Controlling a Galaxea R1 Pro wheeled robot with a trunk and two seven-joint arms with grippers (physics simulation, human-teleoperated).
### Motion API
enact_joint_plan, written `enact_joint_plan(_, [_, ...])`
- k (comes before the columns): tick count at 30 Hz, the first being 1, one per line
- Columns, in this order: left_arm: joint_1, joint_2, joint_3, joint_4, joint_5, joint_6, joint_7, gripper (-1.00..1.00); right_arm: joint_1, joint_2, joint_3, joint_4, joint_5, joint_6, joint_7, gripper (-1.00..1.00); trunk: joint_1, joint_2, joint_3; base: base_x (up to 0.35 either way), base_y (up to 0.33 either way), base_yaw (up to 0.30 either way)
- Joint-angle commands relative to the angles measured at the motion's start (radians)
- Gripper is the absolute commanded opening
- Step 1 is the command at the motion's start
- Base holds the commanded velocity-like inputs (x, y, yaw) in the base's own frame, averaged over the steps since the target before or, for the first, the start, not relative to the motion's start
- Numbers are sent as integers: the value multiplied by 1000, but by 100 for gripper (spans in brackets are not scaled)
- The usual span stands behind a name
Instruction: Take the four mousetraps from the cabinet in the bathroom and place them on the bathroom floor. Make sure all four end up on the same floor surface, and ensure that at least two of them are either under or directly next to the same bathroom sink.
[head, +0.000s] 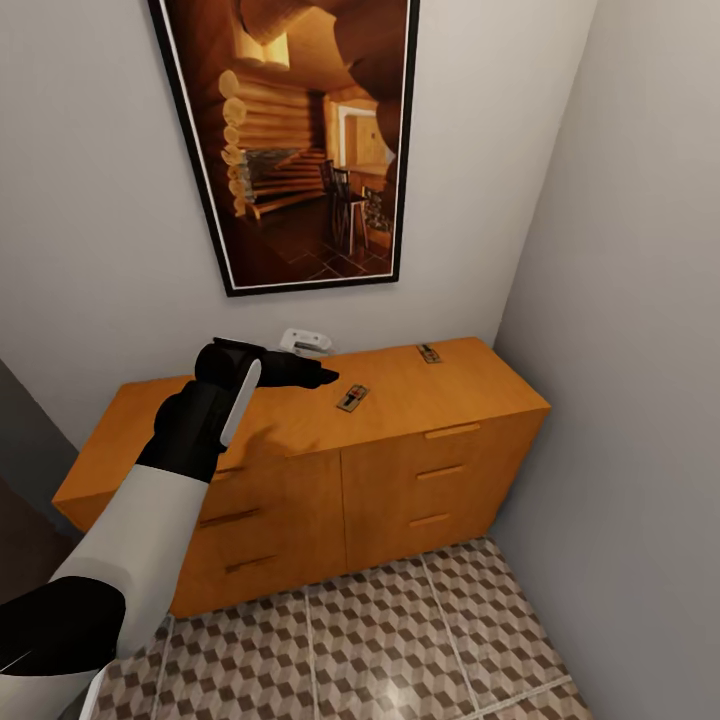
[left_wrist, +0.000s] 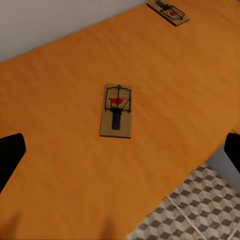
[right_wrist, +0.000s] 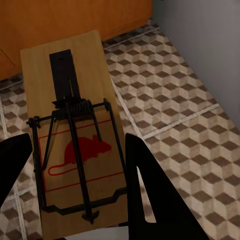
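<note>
Left gripper (head: 318, 376) open above orange-brown wooden cabinet (head: 300, 440), near tan wooden mousetrap (head: 352, 398); second trap (head: 429, 353) far right. Right gripper (right_wrist: 75, 185) clamps a third mousetrap (right_wrist: 75, 135) over cube-patterned floor (right_wrist: 175, 100).

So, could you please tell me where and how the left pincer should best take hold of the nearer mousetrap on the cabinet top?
Probably from above, across the long edges of the nearer mousetrap. It lies flat on the cabinet, so only its thin wooden sides offer purchase, and the bare board end away from the wire spring looks safest. The left pincer is open beside it, apart from the farther mousetrap.
</note>
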Motion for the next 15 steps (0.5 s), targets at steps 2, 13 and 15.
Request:
enact_joint_plan(2, [-1,0,0,0,-1,5,-2,100,0,0,7,0,-11,-2,5,-100,0,-1,-1,47,0,0])
enact_joint_plan(13, [0,0,0,0,-1,4,-2,100,0,0,7,-1,-13,-2,6,-100,0,-1,-1,9,0,0])
enact_joint_plan(15, [-1,0,0,0,-1,4,-2,100,0,0,7,-1,-13,-2,6,-100,0,-1,-1,0,0,0])
